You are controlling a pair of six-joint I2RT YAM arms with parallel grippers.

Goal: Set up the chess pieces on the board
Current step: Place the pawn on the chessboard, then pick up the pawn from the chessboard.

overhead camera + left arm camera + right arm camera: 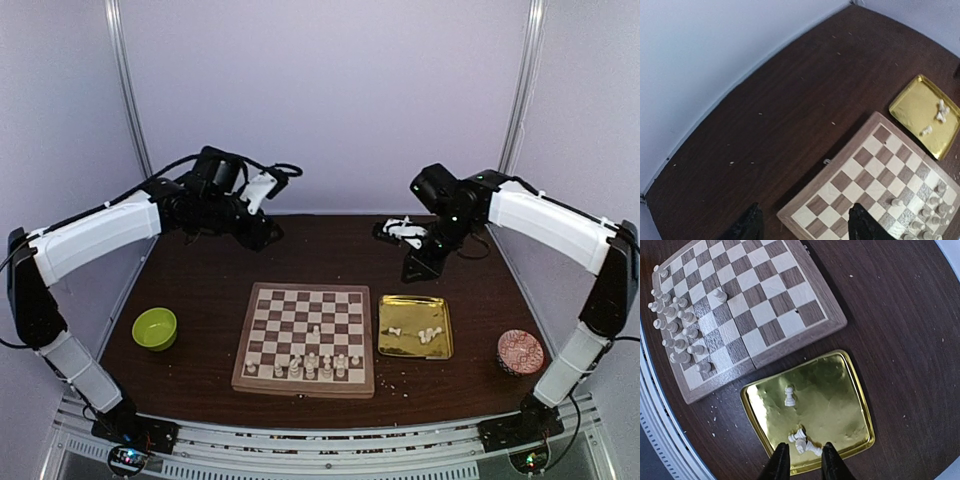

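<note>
While both arms hang raised over the far half of the table (200, 290), a green bowl (155, 328) sits at the near left. The left gripper (806, 210) is up above the far-left part of the tabletop; its wrist view shows its two fingers spread well apart with nothing between them. The board (290, 310) lies flat at the near centre. Most of the chess pieces (315, 365) stand crowded on its two rows nearest the arm bases, and one stands alone a little farther in. Just right of the board, close beside it, lies a gold tray (410, 312) with one more piece lying on its side in it and a few lying in a cluster. The right gripper (805, 447) hangs above that tray, its fingers only narrowly parted and holding nothing. At the near right sits a round patterned tin (520, 352).
</note>
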